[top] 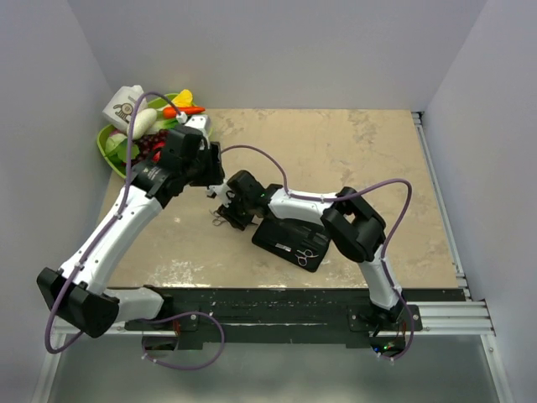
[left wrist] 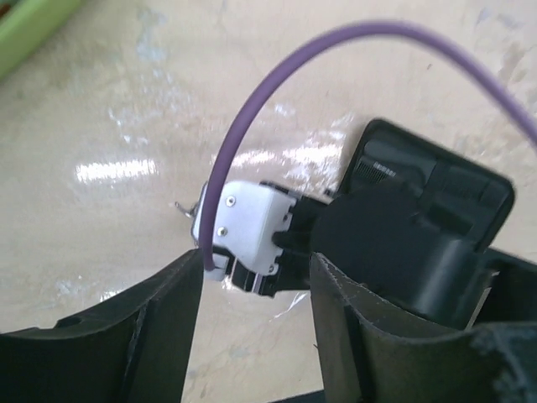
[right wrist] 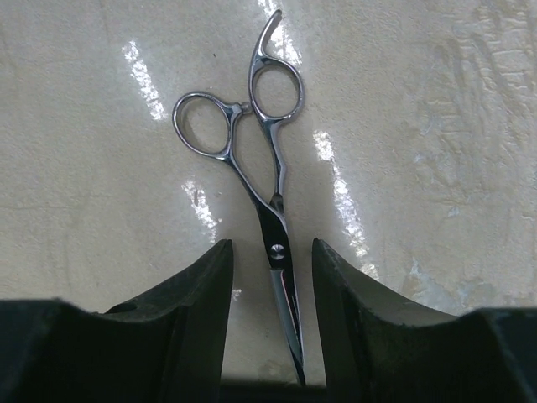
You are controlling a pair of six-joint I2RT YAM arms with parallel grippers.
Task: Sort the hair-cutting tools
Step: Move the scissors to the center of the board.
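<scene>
Beige tabletop [top: 361, 151] filled the space between grey walls. At left, the left gripper [left wrist: 256, 269] hung above it with fingers apart and empty, probably on standby. To its right, the right gripper [right wrist: 273, 248] straddled the blades of one pair of scissors [right wrist: 270, 210] lying flat, its jaws apart, not clamping. The second scissors [top: 305, 254] rested on the black case [top: 281, 235].

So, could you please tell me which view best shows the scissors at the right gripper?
The right wrist view: the scissors are close up, rings and blades sharp. The top view shows only the finger rings beside the gripper; the left wrist view, at most a metal tip.
</scene>
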